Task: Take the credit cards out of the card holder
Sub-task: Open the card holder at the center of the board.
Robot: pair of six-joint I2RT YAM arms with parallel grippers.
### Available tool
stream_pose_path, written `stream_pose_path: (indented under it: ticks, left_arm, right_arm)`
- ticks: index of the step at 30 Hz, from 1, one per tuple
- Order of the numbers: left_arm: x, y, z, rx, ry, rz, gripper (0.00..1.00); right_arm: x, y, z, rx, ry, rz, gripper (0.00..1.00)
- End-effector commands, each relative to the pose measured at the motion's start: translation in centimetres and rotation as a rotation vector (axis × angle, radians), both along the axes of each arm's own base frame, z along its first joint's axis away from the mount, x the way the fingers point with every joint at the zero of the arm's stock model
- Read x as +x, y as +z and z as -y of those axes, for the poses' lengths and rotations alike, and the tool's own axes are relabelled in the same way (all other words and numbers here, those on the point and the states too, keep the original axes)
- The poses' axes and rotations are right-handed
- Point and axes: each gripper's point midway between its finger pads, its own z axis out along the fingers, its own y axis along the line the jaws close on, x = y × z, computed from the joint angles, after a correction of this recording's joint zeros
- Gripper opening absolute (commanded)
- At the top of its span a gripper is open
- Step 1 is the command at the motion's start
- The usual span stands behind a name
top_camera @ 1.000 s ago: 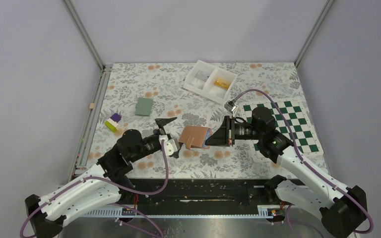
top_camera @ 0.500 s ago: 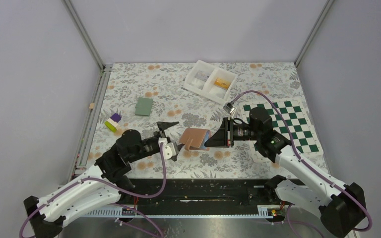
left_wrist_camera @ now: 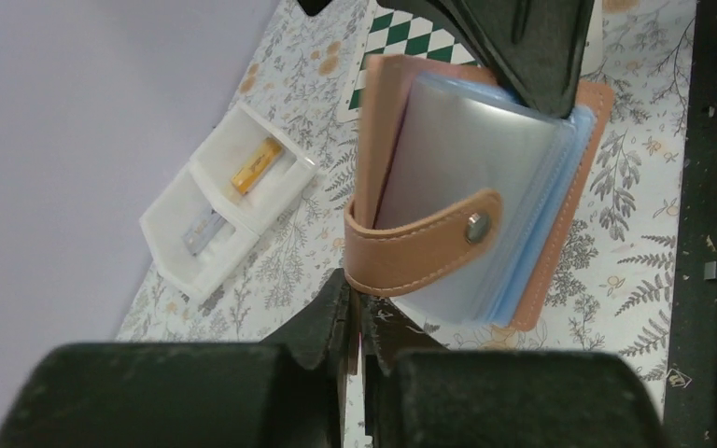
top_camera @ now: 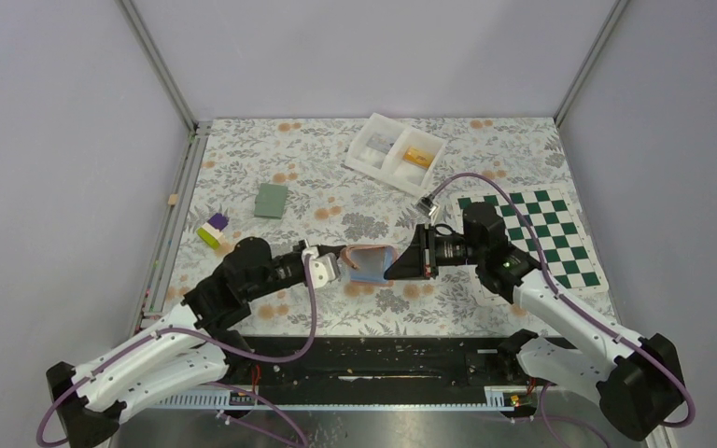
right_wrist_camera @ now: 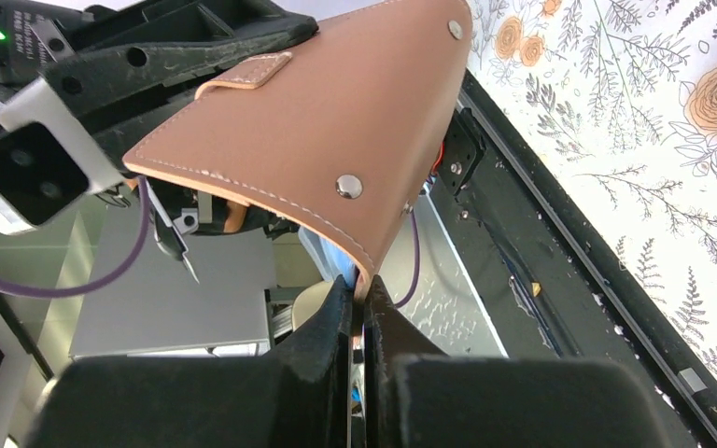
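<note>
The card holder hangs above the table, suspended between the two grippers and resting on nothing. The left gripper has its fingers drawn together on the edge of one tan cover flap. Only a sliver of leather shows in the narrow slot between them. The right gripper is likewise pinched tight, with the opposite cover edge running straight down between its fingers. In my judgement, this two-sided hold serves to spread the covers so the pockets fan out within reach. From above, only the span between the arms and the light-blue interior facing the near edge are visible. The left wrist view adds what that one lacks. It shows the clear pockets bulging just beyond the left fingertips and the snap tab curling loose across them. The right fingers grip at the far side. Whether any pocket holds a card cannot be determined there. The right wrist view gives only the plain outer cover arching away from its fingers, with the left gripper behind it. A grey-green card and a purple-and-lime pair lie on the table, well out past the left gripper and clear of both sets of fingers.
</note>
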Motion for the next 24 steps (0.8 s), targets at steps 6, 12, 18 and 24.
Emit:
stream_pose_path:
  ticks: [6,12,18,24]
  left_arm:
    - [0.9,3.8,-0.4,-0.275,0.186,-0.285,0.00]
    - [2.9,5.1,-2.3,-0.461,0.474,-0.559,0.00]
    - [2.6,7.5,-2.2,-0.702,0.518,-0.804,0.00]
    - [0.7,8.9,0.3,-0.789,0.381,-1.007,0.00]
  right_arm:
    - [1.5,0.3,0.0,-0.018,-0.017,0.070,0.16]
    - [4.9,3.7,1.0,0.006,-0.271,0.192,0.65]
    - [6.3,4.2,2.5,0.117,-0.429,0.357,0.99]
    - [6.4,3.3,2.5,0.147,-0.426,0.450,0.99]
